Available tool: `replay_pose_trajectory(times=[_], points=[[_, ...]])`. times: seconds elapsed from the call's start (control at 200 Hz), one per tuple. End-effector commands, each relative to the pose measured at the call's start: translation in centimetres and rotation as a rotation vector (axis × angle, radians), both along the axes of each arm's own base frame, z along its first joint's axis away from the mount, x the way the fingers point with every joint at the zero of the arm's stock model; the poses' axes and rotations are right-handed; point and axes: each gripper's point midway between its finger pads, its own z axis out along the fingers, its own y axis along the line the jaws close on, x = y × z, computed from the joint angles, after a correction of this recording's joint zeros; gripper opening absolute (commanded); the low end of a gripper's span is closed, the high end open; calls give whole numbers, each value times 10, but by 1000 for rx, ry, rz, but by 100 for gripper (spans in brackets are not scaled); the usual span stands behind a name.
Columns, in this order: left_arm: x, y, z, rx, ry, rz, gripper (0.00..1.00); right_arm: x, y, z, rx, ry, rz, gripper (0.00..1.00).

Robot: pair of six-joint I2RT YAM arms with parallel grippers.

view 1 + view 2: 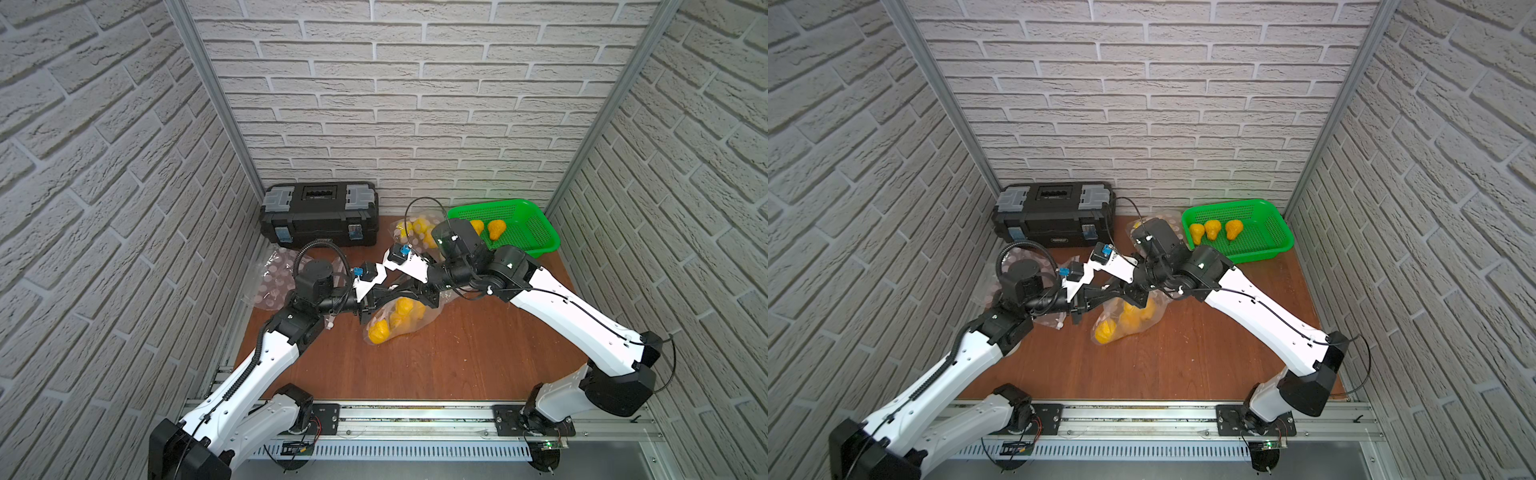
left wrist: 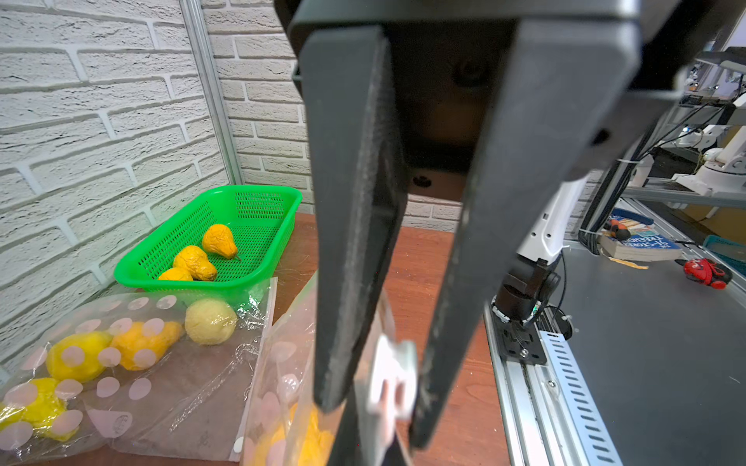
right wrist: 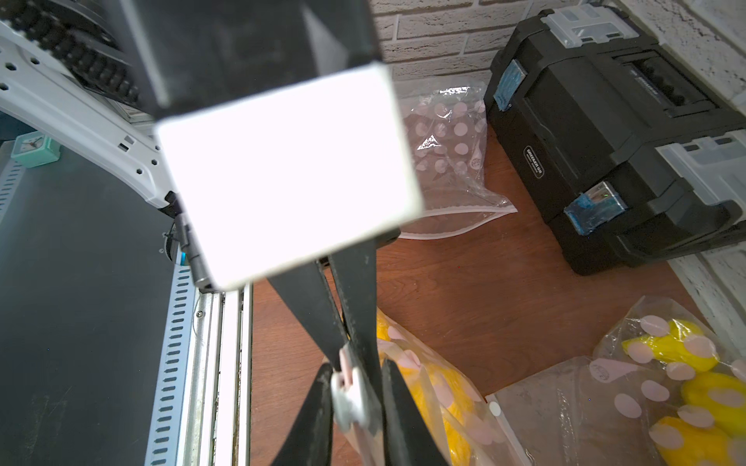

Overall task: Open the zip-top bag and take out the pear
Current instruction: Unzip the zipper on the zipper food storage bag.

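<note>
— Where is our zip-top bag [image 1: 405,326]?
— Mid-tabletop [image 1: 457,365], top edge raised, the pears [image 1: 379,332] inside it.
— Our left gripper [image 3: 352,357]?
— Clenched on that top edge, just beside the white slider [image 2: 393,379].
— And our right gripper [image 2: 376,417]?
— Its jaws stand either side of the slider, close on it; whether they pinch it we cannot tell.
— Anything else?
— Loose pears [image 1: 1212,230] lie in the green basket [image 1: 1280,232] at the far right corner.

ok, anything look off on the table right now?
The three pears in the green basket look shrivelled and dented, with wrinkled skins. A spotted bag that looks empty lies loose and creased beside the black toolbox. Nothing spilled.
</note>
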Motion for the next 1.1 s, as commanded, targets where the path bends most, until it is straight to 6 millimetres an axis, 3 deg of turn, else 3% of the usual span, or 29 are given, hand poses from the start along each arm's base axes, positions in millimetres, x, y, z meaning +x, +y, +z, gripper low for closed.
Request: replay_pose_trajectory(times=[0.0, 0.305, 0.4, 0.46, 0.575, 0.8, 0.95, 1.095], points=[[-5, 2, 17, -25, -67, -21, 0, -5, -4, 17, 41, -50, 4, 22], [-6, 3, 24, -34, -77, -11, 0, -8, -2, 13, 38, -39, 24, 6], [-7, 7, 31, -43, -103, 12, 20, -7, -3, 12, 34, -43, 20, 4], [-11, 8, 33, -48, -122, 9, 18, -6, -3, 12, 34, -46, 17, 4], [-13, 9, 34, -44, -128, 5, 0, -6, -3, 11, 33, -42, 16, 4], [-13, 5, 23, -23, -86, -25, 0, -7, -3, 14, 43, -42, 19, 5], [-14, 5, 25, -29, -94, -29, 0, -9, 1, 12, 49, -18, 28, 28], [-13, 5, 26, -29, -96, -27, 0, -7, 4, 8, 43, -12, 31, 25]])
